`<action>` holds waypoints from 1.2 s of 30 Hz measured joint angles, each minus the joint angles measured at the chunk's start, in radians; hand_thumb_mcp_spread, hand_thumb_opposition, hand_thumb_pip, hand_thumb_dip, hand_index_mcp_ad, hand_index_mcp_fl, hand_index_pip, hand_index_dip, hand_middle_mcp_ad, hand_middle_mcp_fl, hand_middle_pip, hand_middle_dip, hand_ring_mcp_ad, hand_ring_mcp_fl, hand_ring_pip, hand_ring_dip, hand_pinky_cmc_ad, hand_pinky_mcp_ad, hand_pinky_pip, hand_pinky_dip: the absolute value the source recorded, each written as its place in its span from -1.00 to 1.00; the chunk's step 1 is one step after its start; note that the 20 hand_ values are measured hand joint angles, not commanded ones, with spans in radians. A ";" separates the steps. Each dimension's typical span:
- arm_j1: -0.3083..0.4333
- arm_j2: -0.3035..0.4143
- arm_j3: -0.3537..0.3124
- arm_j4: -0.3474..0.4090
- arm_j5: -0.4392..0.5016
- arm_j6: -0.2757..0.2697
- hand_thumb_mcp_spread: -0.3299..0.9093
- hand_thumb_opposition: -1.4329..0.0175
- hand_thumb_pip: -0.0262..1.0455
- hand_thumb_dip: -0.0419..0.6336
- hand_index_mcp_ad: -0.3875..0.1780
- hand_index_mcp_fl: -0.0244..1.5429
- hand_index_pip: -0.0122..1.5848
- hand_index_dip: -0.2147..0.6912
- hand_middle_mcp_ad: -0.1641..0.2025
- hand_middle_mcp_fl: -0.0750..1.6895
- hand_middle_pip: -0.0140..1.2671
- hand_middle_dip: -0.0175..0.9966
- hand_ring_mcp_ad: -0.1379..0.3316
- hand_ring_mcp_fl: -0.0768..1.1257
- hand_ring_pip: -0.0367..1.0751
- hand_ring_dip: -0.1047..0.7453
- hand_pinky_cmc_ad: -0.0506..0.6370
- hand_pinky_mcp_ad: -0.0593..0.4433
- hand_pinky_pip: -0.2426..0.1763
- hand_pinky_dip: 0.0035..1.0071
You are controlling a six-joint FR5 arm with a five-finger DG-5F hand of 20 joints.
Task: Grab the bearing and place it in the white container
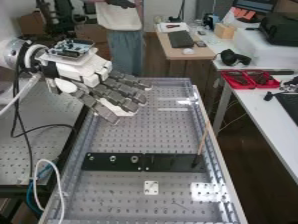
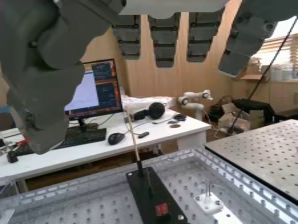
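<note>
On the black fixture strip [image 1: 163,162] across the perforated bench top [image 1: 120,137], the ring-like part [image 1: 134,159] closest to the strip's middle is probably the bearing, though it is too small to be certain. Near the strip, towards the high camera, sits a small white square block [image 1: 151,187], the likeliest container; whether it is hollow I cannot tell. Similar round parts line up beside the ring, so a slightly misjudged approach could pick the wrong one or knock its neighbour. The bearing is low and small for such bulky fingertips, which might press on the strip before closing, or pinch off-centre and let it slip. A thin wooden stick [image 1: 203,139] rises from the strip's other end and could be clipped by a wide sweep. Beyond all this, the hand [image 1: 121,91] is raised above the bench's farther part, fingers extended, slightly apart and empty, slanting down from the arm's flange [image 1: 12,52].
</note>
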 joint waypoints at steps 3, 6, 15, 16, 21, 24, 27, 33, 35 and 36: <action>-0.015 -0.022 -0.013 0.031 -0.003 0.026 0.09 -0.04 -0.06 -0.41 0.15 -0.90 -0.82 -0.52 0.48 -0.89 -0.75 -0.67 0.28 -0.86 -0.75 -0.61 0.26 0.34 -0.20 -0.53; -0.026 -0.040 -0.027 0.069 -0.006 0.048 0.09 -0.04 -0.06 -0.36 0.10 -0.85 -0.70 -0.46 0.48 -0.89 -0.75 -0.66 0.28 -0.86 -0.74 -0.60 0.26 0.34 -0.20 -0.53; -0.045 -0.104 -0.081 0.230 -0.019 0.095 0.13 -0.07 0.04 -0.27 0.09 -0.86 -0.08 -0.36 0.46 -0.88 -0.75 -0.65 0.28 -0.87 -0.74 -0.59 0.26 0.34 -0.20 -0.53; -0.046 -0.105 -0.082 0.233 -0.019 0.096 0.12 -0.07 0.05 -0.27 0.09 -0.87 -0.04 -0.36 0.46 -0.86 -0.76 -0.65 0.28 -0.86 -0.75 -0.58 0.26 0.34 -0.20 -0.53; -0.062 -0.128 -0.091 0.262 -0.028 0.109 0.15 -0.07 0.05 -0.22 0.09 -0.90 0.11 -0.34 0.48 -0.82 -0.75 -0.59 0.27 -0.87 -0.74 -0.56 0.26 0.34 -0.20 -0.53; -0.072 -0.136 -0.094 0.275 -0.035 0.096 0.16 -0.10 0.07 -0.22 0.09 -0.91 0.16 -0.34 0.48 -0.81 -0.76 -0.59 0.27 -0.87 -0.75 -0.55 0.26 0.34 -0.20 -0.52; -0.086 -0.146 -0.093 0.280 -0.051 0.079 0.16 -0.11 0.10 -0.22 0.09 -0.92 0.32 -0.31 0.48 -0.80 -0.75 -0.57 0.27 -0.87 -0.75 -0.55 0.26 0.34 -0.20 -0.53; -0.122 -0.175 -0.080 0.288 -0.107 0.048 0.16 -0.11 0.10 -0.16 0.10 -0.94 0.60 -0.19 0.48 -0.80 -0.76 -0.56 0.29 -0.87 -0.75 -0.54 0.26 0.34 -0.20 -0.52; -0.132 -0.185 -0.077 0.294 -0.128 0.037 0.15 -0.11 0.10 -0.16 0.09 -0.94 0.64 -0.16 0.48 -0.78 -0.76 -0.52 0.29 -0.87 -0.75 -0.53 0.26 0.33 -0.20 -0.52; -0.140 -0.190 -0.076 0.300 -0.141 0.032 0.16 -0.13 0.10 -0.16 0.10 -0.94 0.64 -0.14 0.46 -0.78 -0.75 -0.49 0.28 -0.87 -0.74 -0.53 0.26 0.33 -0.20 -0.52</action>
